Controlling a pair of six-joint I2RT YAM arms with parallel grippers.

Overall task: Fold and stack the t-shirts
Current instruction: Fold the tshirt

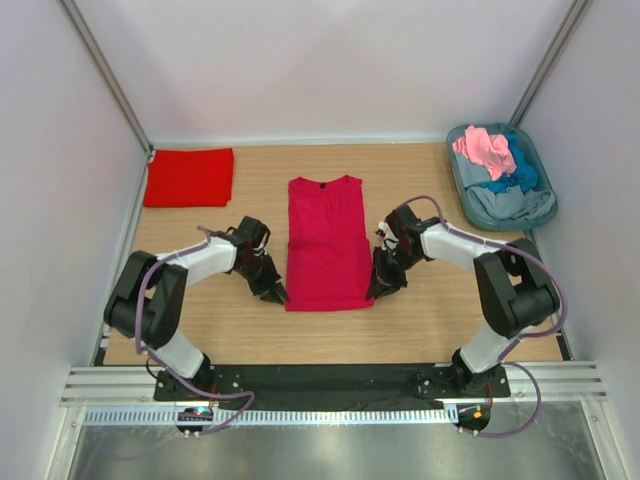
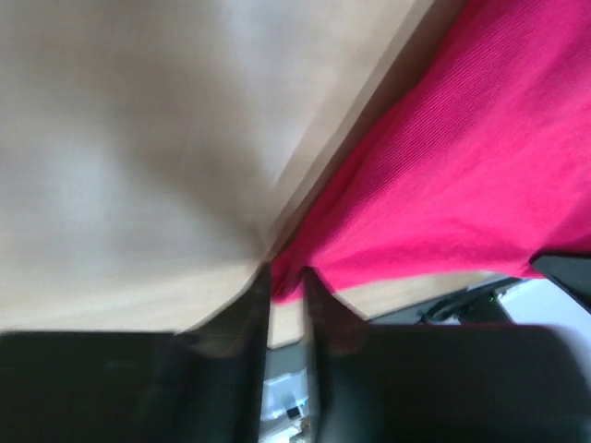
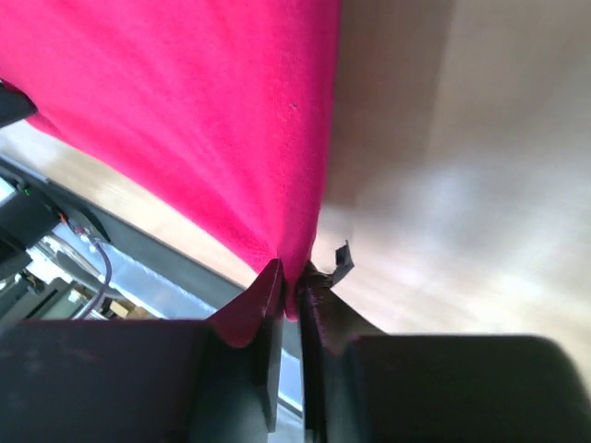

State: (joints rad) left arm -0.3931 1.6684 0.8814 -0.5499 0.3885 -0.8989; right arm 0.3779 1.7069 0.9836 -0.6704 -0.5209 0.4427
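Observation:
A crimson t-shirt (image 1: pixel 326 245) lies flat in the middle of the table, sleeves folded in, collar at the far end. My left gripper (image 1: pixel 276 293) is shut on its near left corner (image 2: pixel 305 277). My right gripper (image 1: pixel 377 292) is shut on its near right corner (image 3: pixel 295 249). Both corners are pinched between the fingertips just off the wood. A scarlet t-shirt (image 1: pixel 189 176) lies folded at the far left. Pink (image 1: pixel 486 150), blue (image 1: pixel 523 172) and grey (image 1: pixel 510 204) shirts sit crumpled in the tub.
The grey-blue oval tub (image 1: pixel 459 172) stands at the far right by the wall. White walls close in the table (image 1: pixel 420 320) on three sides. A black rail (image 1: pixel 330 380) runs along the near edge between the arm bases.

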